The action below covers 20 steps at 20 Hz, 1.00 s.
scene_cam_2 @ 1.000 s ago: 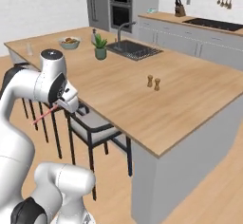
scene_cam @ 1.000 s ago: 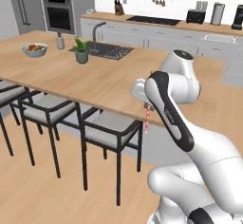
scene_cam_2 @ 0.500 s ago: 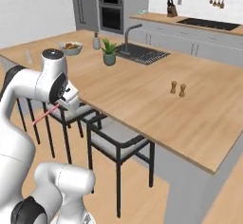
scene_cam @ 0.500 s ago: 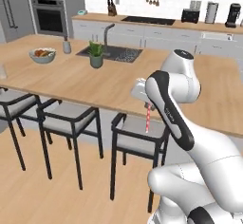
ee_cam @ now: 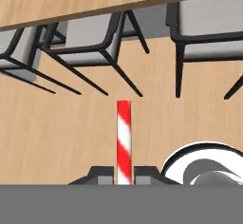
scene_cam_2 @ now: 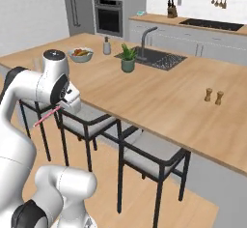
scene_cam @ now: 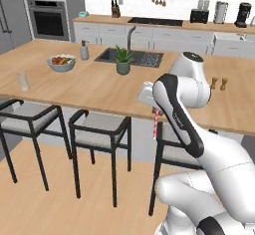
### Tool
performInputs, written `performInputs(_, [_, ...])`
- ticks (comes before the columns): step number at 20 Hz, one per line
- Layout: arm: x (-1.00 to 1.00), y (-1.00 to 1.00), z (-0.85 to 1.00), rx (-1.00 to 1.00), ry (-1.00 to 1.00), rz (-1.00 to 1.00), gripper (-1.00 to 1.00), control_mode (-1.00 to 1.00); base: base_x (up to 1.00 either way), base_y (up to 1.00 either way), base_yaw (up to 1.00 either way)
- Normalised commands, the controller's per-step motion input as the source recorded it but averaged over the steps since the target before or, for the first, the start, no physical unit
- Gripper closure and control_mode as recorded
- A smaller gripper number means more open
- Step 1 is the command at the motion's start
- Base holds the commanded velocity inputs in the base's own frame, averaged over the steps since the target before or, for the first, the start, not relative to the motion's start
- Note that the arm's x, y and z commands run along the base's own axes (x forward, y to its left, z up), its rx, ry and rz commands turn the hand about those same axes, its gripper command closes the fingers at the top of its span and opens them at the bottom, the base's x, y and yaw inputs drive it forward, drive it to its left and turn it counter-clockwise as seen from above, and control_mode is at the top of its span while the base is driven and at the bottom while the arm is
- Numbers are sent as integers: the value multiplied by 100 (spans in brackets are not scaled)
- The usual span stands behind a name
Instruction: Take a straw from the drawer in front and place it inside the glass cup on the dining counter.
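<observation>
My gripper [scene_cam: 155,111] is shut on the straw [scene_cam: 156,125], a thin red-and-white striped tube that hangs down from the fingers beside the dining counter's [scene_cam: 99,92] near edge. From the right base the straw [scene_cam_2: 45,118] slants down and left of the gripper [scene_cam_2: 60,107]. In the hand view the straw [ee_cam: 124,140] rises between the two dark fingertips [ee_cam: 101,172] over the wood floor. The glass cup [scene_cam: 22,81] stands upright at the counter's far left end, well away from the gripper, and appears faintly as glass cup [scene_cam_2: 36,64]. The drawer is open in the back counter, at the right of the left base view.
Black-framed stools [scene_cam: 99,132] line the counter's near side below the gripper. On the counter are a fruit bowl [scene_cam: 62,62], a grey soap dispenser [scene_cam: 84,51], a potted plant [scene_cam: 123,61], a sink [scene_cam: 132,56] and two small shakers [scene_cam: 219,83].
The base has driven along the island, so the island and stools slid right in the left base view. The glass cup has come into view. The arm still holds the straw the same way.
</observation>
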Motion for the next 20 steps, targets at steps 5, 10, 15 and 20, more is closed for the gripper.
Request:
performInputs(5, [0,0,0,0,0,0,100,100,10,100,-22])
performInputs(10, [0,0,0,0,0,0,100,100,13,100,-22])
performInputs(15, [0,0,0,0,0,0,100,100,24,100,-24])
performInputs(20, [0,0,0,0,0,0,100,100,36,100,-28])
